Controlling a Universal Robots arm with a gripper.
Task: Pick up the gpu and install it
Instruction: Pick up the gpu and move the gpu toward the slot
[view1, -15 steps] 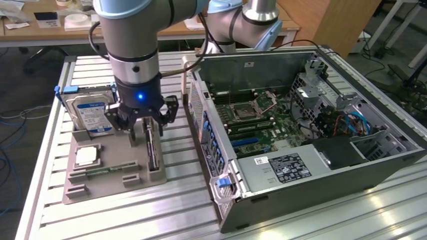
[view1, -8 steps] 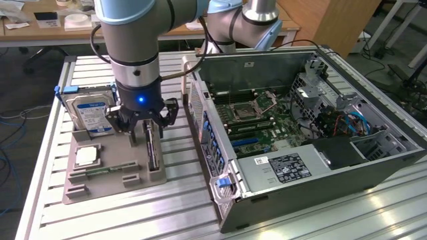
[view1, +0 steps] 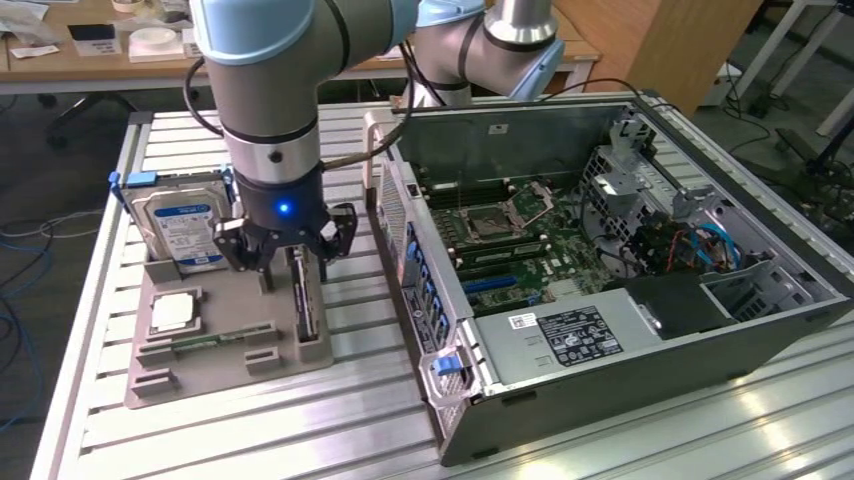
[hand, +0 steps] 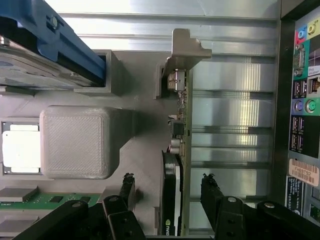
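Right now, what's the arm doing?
The arm's gripper hangs low over the gpu, which stands on edge in the grey holder. Its fingers are open, one on each side of the gpu, not yet closed on it. The computer case lies open on the exterior view's right, gpu not yet installed.
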